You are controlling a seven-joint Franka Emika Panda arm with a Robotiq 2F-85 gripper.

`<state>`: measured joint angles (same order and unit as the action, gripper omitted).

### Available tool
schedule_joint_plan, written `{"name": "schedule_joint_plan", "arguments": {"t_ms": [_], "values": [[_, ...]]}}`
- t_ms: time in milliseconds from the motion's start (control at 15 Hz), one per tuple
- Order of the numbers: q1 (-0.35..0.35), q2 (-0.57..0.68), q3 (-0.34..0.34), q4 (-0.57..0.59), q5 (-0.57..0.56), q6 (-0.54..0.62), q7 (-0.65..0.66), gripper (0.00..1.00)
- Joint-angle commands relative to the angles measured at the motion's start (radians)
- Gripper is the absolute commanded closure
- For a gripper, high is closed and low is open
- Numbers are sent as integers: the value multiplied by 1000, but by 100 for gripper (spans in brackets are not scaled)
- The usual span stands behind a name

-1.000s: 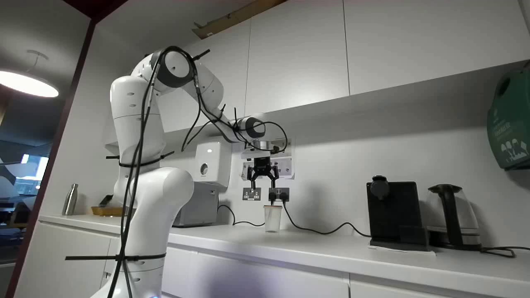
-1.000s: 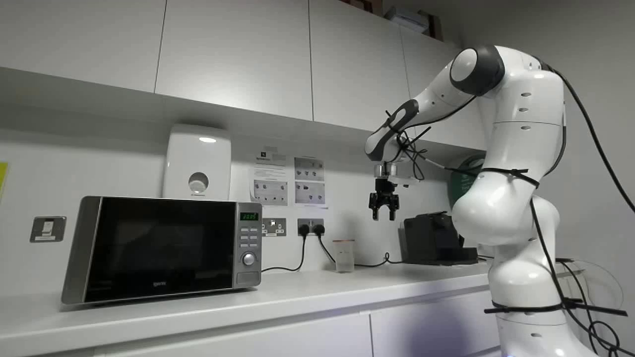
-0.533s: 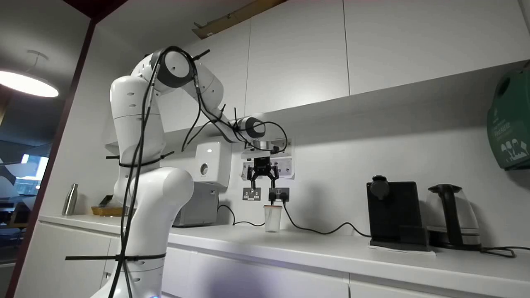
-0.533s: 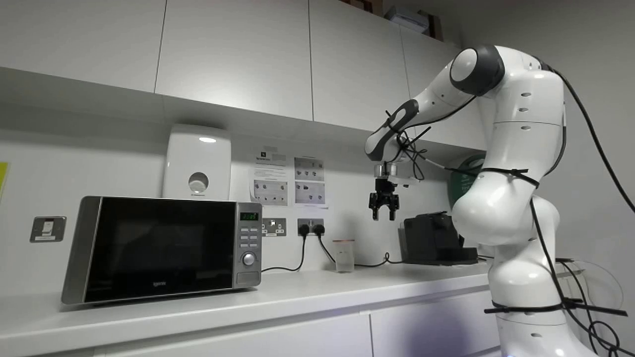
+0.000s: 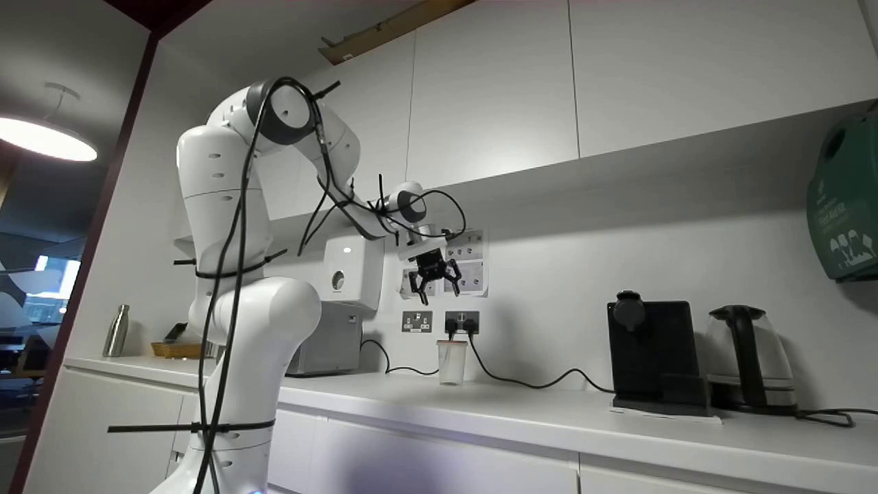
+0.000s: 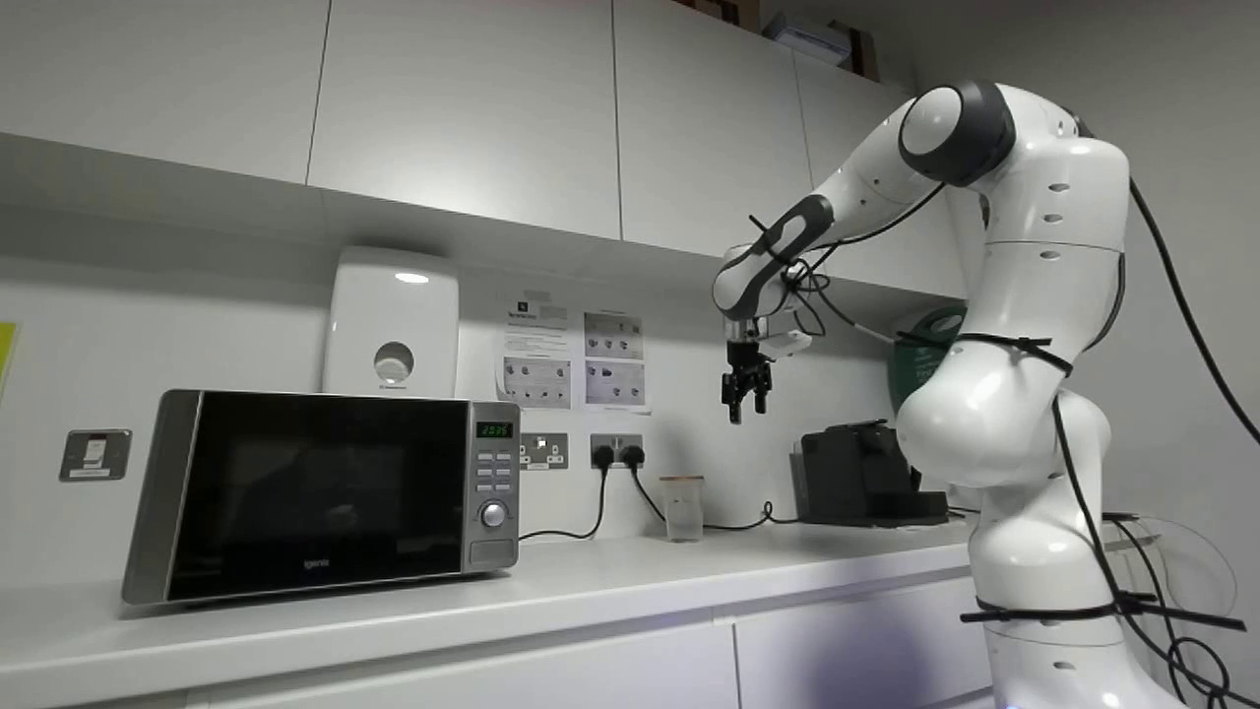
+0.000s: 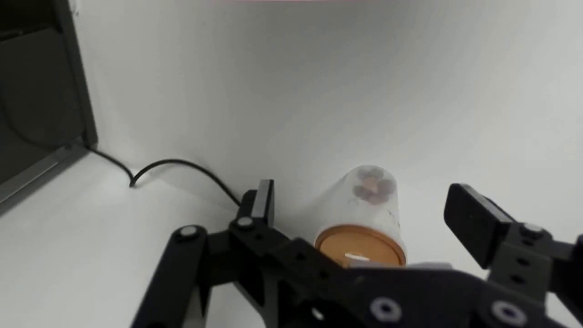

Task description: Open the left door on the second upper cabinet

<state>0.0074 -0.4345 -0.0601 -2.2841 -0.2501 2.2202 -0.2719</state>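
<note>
Flat white upper cabinet doors without visible handles run along the wall in both exterior views, such as this door (image 5: 490,96) and these doors (image 6: 463,108). All visible doors are shut. Which of them is the second cabinet's left door I cannot tell. My black gripper (image 5: 440,296) hangs below the cabinets' lower edge, tilted, in front of the back wall; it also shows in an exterior view (image 6: 747,414). In the wrist view the gripper (image 7: 360,200) is open, its fingers wide apart with nothing between the pads. No cabinet door shows in the wrist view.
A frosted container with an orange-brown lid (image 7: 360,243) stands on the counter (image 5: 384,398) below the gripper. A microwave (image 6: 325,492), wall dispenser (image 6: 392,325), black coffee machine (image 5: 651,357) and kettle (image 5: 751,357) are nearby. Plugged cables run along the wall.
Over the last half second my gripper has risen slightly, shifted a little and turned from pointing straight down to a tilt. The fingers stay open. The cabinet doors have not moved.
</note>
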Motion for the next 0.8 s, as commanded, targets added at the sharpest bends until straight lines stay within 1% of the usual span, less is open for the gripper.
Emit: {"name": "schedule_joint_plan", "arguments": {"t_ms": [0, 267, 467, 600, 667, 733], "values": [[-27, -64, 60, -24, -142, 86, 26, 0], [-43, -121, 112, -43, -312, 171, 46, 0], [-67, -150, 151, -73, -473, 225, 80, 0], [-95, -159, 179, -96, -615, 269, 154, 0], [-112, -162, 197, -103, -696, 277, 211, 0], [-136, -158, 224, -106, -782, 256, 294, 0]]}}
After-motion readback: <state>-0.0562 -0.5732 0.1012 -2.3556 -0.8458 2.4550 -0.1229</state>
